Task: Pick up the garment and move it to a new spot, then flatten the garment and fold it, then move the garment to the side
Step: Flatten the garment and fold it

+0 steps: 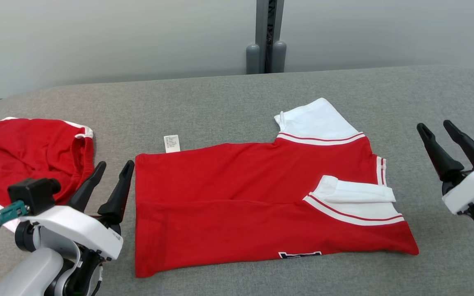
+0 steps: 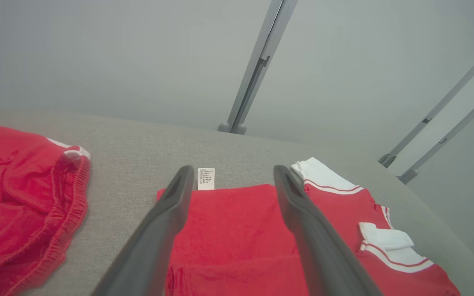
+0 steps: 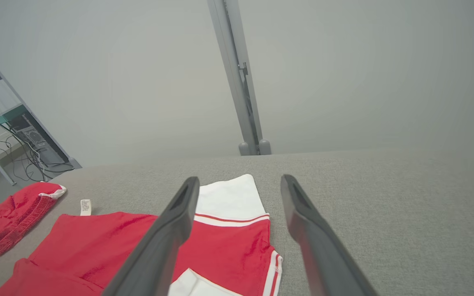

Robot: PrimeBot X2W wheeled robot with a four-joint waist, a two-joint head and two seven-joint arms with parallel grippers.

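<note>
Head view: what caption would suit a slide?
Red shirt lying on the grey table, open left gripper and right gripper flanking it.

The shirt (image 2: pixel 237 230) is laid on the table (image 2: pixel 138 152), framed by the left gripper (image 2: pixel 233 174), which is spread wide with nothing held. Shorts (image 2: pixel 19 197) are bunched off to the left, apart.

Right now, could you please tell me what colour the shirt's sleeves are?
The sleeves are white, with a thin red stripe; clearest in the head view.
</note>
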